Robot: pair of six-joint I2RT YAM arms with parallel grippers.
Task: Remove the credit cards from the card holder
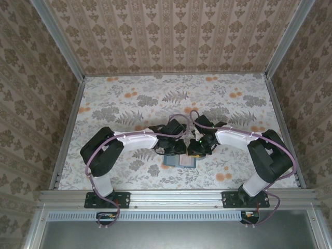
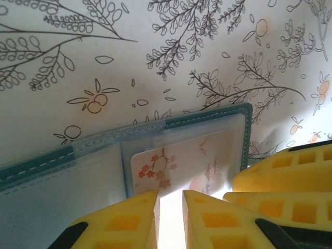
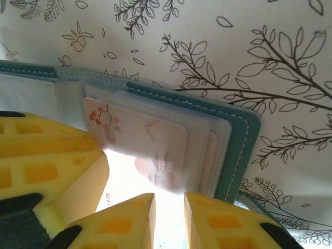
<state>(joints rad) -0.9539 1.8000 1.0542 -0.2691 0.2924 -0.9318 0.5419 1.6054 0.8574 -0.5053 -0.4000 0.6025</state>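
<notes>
**A:** Where is the card holder (image 1: 179,162)?

**B:** It lies open and flat on the flowered table (image 1: 129,98). Both arms bend in over it. The left gripper (image 1: 174,148) is at the holder's far edge just right of the fold, and the right gripper (image 1: 196,150) is at its far right corner.

**A:** And from the wrists?

**B:** The left gripper (image 2: 170,218) hangs over the holder's grey-blue inside, above the page of clear pockets (image 2: 220,136). A pale blossom card (image 2: 174,167), printed with pink flowers, lies in that page. One end points at the holder's stitched teal rim and the other runs under the gripper.

**A:** Is it pinching the card?

**B:** I cannot tell. Its yellow fingers (image 2: 124,224) stand close together with only a narrow slit between them. White glare fills that slit, so whatever is in it is washed out.

**A:** The right gripper?

**B:** Much the same. The right gripper (image 3: 169,223) is over that page too, with its jaws nearly together and bright glare in the slit. I cannot tell whether it grips the blossom card, a pocket, or nothing. The left gripper's finger sits just beside it, on the side of the holder's fold.

**A:** Any other cards?

**B:** The pinkish edge of a second card (image 3: 211,155) shows just past the blossom card, toward the holder's outer rim.
</notes>
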